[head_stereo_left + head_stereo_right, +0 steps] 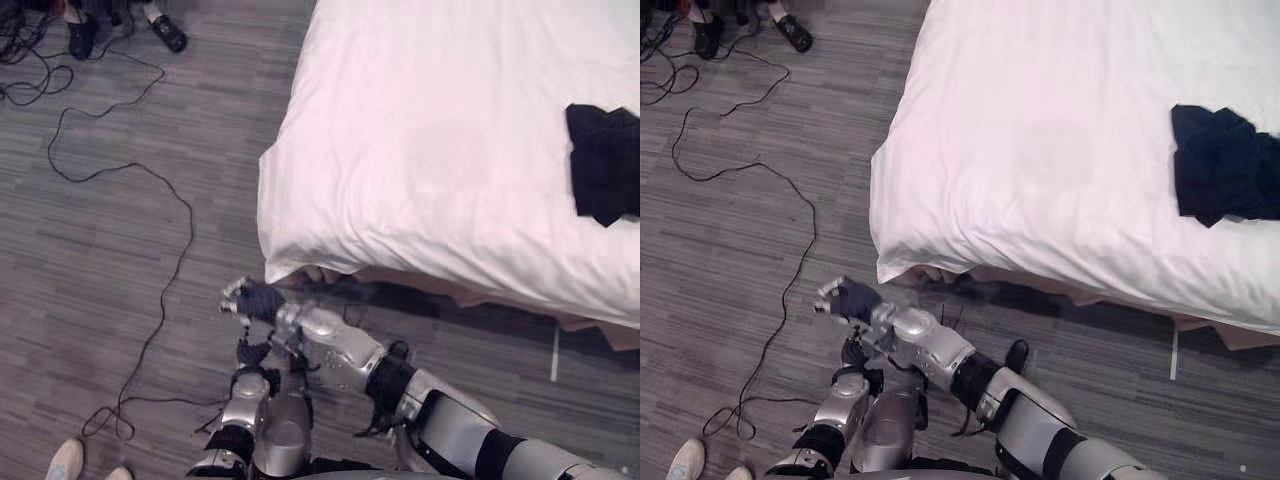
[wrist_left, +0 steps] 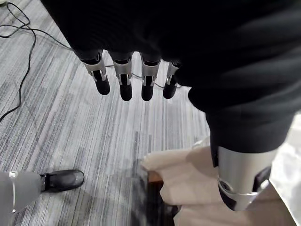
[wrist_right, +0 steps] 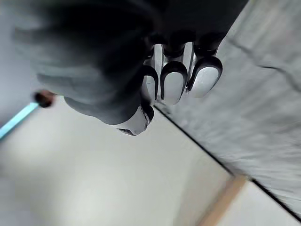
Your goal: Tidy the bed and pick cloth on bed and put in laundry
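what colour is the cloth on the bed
Dark navy, almost black cloth on the white bed; clearest in the right eye view.

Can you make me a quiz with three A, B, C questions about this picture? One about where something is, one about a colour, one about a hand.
1. Where is the cloth? A on the floor; B on the bed; C in a hand.
2. What colour is the sheet? A white; B green; C red.
3. The left hand is: A shut on cloth; B shut on a cable; C open.
Answers: 1 B, it lies on the sheet. 2 A, plain white. 3 C, straight fingers holding nothing.
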Tool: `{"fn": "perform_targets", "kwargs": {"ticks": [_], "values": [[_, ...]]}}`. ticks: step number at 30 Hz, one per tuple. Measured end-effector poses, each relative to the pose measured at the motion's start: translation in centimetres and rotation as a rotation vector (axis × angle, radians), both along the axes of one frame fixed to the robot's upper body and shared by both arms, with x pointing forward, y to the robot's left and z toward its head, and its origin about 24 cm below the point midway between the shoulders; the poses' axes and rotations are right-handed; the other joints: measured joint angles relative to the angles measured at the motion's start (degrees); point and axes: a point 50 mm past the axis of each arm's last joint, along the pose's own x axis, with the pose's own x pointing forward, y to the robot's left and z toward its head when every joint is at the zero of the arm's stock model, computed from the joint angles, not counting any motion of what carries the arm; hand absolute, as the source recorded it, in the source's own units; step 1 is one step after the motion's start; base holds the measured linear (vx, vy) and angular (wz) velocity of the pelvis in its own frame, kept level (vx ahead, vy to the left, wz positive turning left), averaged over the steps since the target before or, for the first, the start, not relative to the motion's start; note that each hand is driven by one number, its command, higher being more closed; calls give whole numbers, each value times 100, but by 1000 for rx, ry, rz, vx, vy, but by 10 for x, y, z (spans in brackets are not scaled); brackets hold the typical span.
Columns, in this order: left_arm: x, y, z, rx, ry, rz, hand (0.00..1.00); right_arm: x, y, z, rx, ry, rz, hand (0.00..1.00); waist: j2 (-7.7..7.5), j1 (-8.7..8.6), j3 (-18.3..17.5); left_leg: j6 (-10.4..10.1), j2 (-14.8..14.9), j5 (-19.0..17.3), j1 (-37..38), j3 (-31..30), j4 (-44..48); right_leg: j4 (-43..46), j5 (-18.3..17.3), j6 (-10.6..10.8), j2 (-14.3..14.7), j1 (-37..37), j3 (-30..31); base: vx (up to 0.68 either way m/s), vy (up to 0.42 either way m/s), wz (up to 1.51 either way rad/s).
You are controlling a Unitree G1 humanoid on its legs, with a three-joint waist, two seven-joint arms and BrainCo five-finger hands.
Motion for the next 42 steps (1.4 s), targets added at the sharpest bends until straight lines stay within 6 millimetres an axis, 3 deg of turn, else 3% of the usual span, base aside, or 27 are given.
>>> {"fn": "perform_targets", "kwargs": {"ticks": [2,5,8,10,13,16,18,19,21,25,27,28,29,31,33,34,35,36,37,40,42], "values": [[-3,0,-2,-4,9,-5,0,16,-19,24,94,-55,-86,100,-36,-85,-25,0,-3,0,14,48,-1,0,16,1,0,-15,49,0,12,-16],[-4,1,-3,11,16,-37,0,41,-67,65,214,-193,-263,100,-34,-115,-26,-1,0,1,-46,255,6,35,61,-11,4,-222,239,-21,9,-33],[-5,7,-2,32,9,-42,0,61,-108,104,296,-296,-417,100,14,-289,-1,-20,-9,25,-405,308,59,128,142,-48,-2,-647,328,-47,6,-13],[-4,6,-1,34,-4,-57,0,72,-140,132,325,-376,-534,100,159,-291,75,-23,20,24,-721,302,253,239,163,-54,-5,-921,343,-48,9,1],[0,-2,-1,33,-12,-101,0,79,-160,164,321,-478,-613,100,386,-247,169,-9,53,9,-1397,227,617,479,126,-53,-38,-1528,329,-81,7,10],[6,-12,0,26,-12,-133,0,94,-178,166,261,-450,-709,100,573,-204,255,31,88,-65,-1980,93,1029,810,57,-111,-91,-2011,262,-118,-4,20],[17,-18,6,9,-43,-141,0,108,-214,155,146,-411,-853,100,706,-28,310,54,144,-253,-2604,-12,1629,1427,-162,-177,-139,-2623,259,-155,-26,18],[20,-20,8,6,-55,-142,0,108,-221,158,123,-439,-872,100,748,8,329,57,159,-314,-2762,-43,1795,1623,-253,-161,-167,-2774,257,-144,-34,14],[26,-21,14,-10,-92,-127,0,106,-229,182,117,-509,-902,100,760,50,335,105,232,-577,-3153,-31,2382,2132,-439,-179,-211,-3172,341,-138,-38,-6],[26,-24,17,-56,-113,-80,0,105,-264,175,157,-431,-1034,100,757,23,334,143,529,-944,-3251,127,3042,2366,-584,-173,-187,-3157,365,-97,4,-26],[23,-26,17,-74,-110,-65,0,93,-293,151,204,-375,-1127,100,729,-102,340,139,647,-960,-3087,369,3017,2091,-557,-130,-174,-2907,245,-13,19,-16],[18,-27,15,-87,-104,-52,0,75,-323,118,240,-303,-1235,100,683,-138,367,138,728,-960,-2765,544,2897,1882,-513,-65,-172,-2563,177,47,32,-14],[17,-27,15,-91,-103,-45,0,72,-329,111,246,-288,-1256,100,669,-142,375,138,727,-961,-2686,577,2867,1856,-510,-61,-172,-2492,179,83,37,-15],[2,-14,8,-93,-81,20,0,36,-363,29,262,-39,-1467,100,408,-396,395,134,680,-961,-1949,755,2538,1600,-497,-41,-182,-1849,205,86,29,-15],[-10,0,3,-70,-50,55,0,-5,-384,-33,231,162,-1627,100,150,-586,377,84,568,-931,-1434,851,2131,1349,-488,-22,-167,-1470,298,126,16,-26],[-17,8,-1,-53,-24,63,0,-31,-394,-60,220,256,-1719,100,22,-714,372,17,491,-886,-1118,925,1821,1155,-452,33,-148,-1253,376,148,12,-38],[-21,11,-3,-52,-8,68,0,-47,-401,-72,214,299,-1769,100,-32,-791,360,-4,433,-870,-916,975,1646,1021,-428,68,-129,-1113,434,196,43,-60],[-28,15,-6,-58,8,83,0,-79,-412,-93,178,368,-1853,0,-96,-886,302,-53,359,-832,-479,1113,1354,821,-306,183,-80,-825,595,162,53,-55],[-31,16,-7,-57,17,86,0,-90,-413,-100,157,393,-1874,0,-118,-922,245,-70,322,-811,-329,1156,1256,785,-263,200,-71,-730,638,174,71,-60],[-46,18,-15,-55,67,63,0,-144,-409,-141,-4,565,-1917,0,-132,-1095,-372,-85,240,-749,306,1451,751,603,-247,129,54,-382,839,155,51,-45],[-46,16,-16,-58,78,27,0,-160,-401,-159,-80,659,-1876,0,-136,-1219,-553,-90,222,-749,546,1516,635,614,-322,157,79,-232,849,171,64,-22]]}}
